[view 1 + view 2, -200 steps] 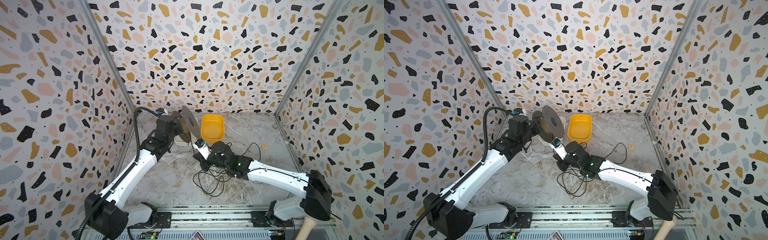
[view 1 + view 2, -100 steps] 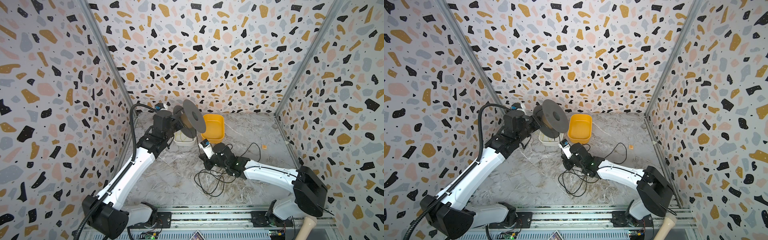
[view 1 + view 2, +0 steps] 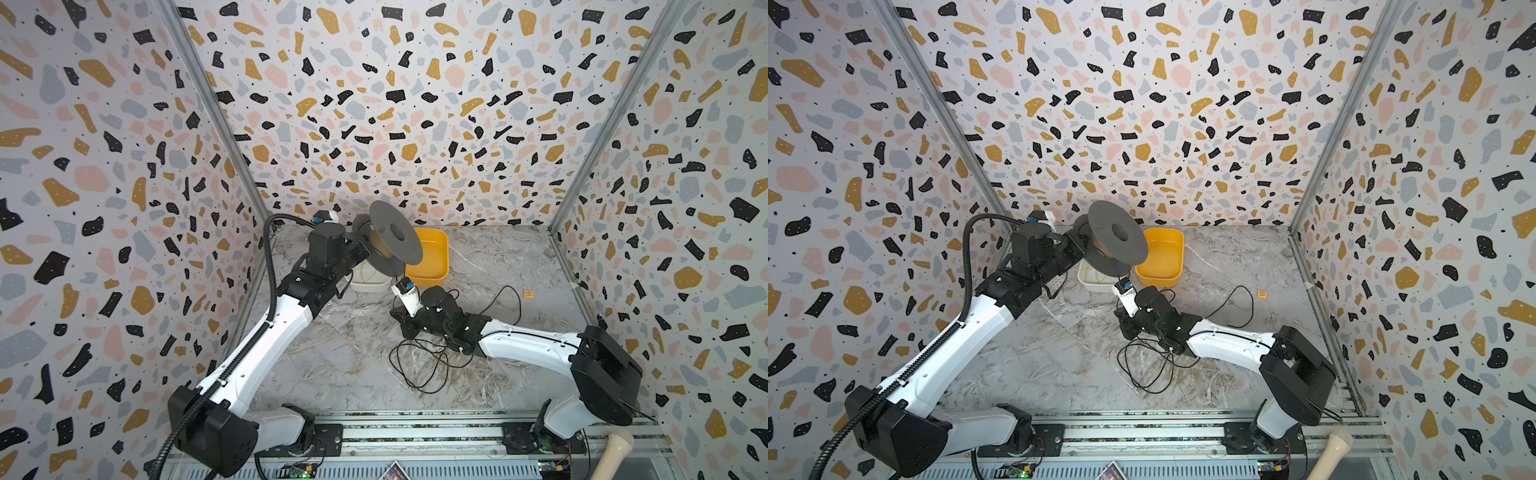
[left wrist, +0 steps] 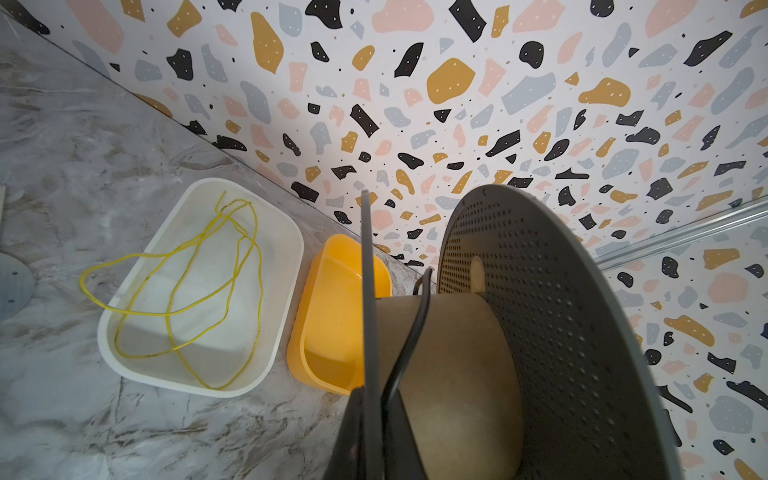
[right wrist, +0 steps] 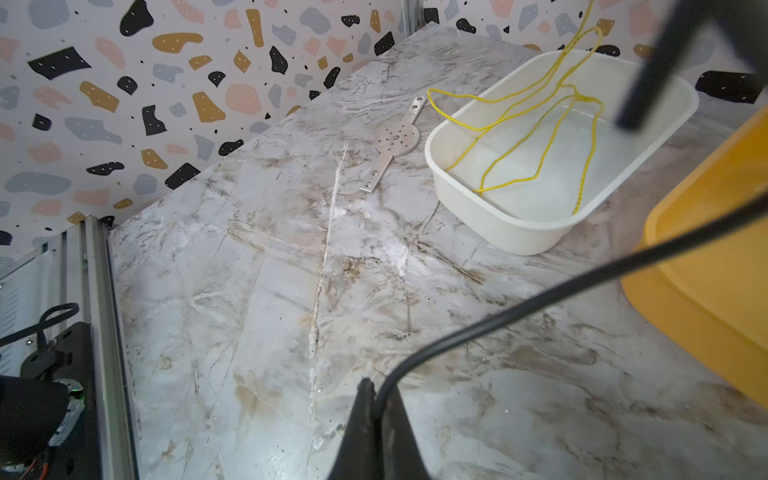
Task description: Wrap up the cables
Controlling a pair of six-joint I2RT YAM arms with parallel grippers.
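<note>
A grey spool (image 3: 395, 239) (image 3: 1117, 237) with a cardboard core hangs in the air at the back. My left gripper (image 3: 360, 246) (image 4: 372, 415) is shut on one thin flange (image 4: 365, 291) of it. The black cable (image 4: 415, 324) runs once over the core (image 4: 457, 365). From there it drops to my right gripper (image 3: 404, 326) (image 5: 376, 399), which is low over the table and shut on the cable (image 5: 540, 299). The rest of the cable lies in loose loops (image 3: 419, 365) (image 3: 1146, 365) on the marble top beside the right arm.
A white tray (image 3: 370, 286) (image 5: 540, 237) holding a thin yellow cord (image 5: 519, 99) sits under the spool. A yellow bin (image 3: 434, 266) (image 4: 332, 332) stands beside it. A metal bracket (image 5: 395, 141) lies near the left wall. A small orange tag (image 3: 528, 294) lies far right.
My left arm has raised the spool and turned it, so its flange faces up more. The right arm has drawn in slightly, still low on the cable.
</note>
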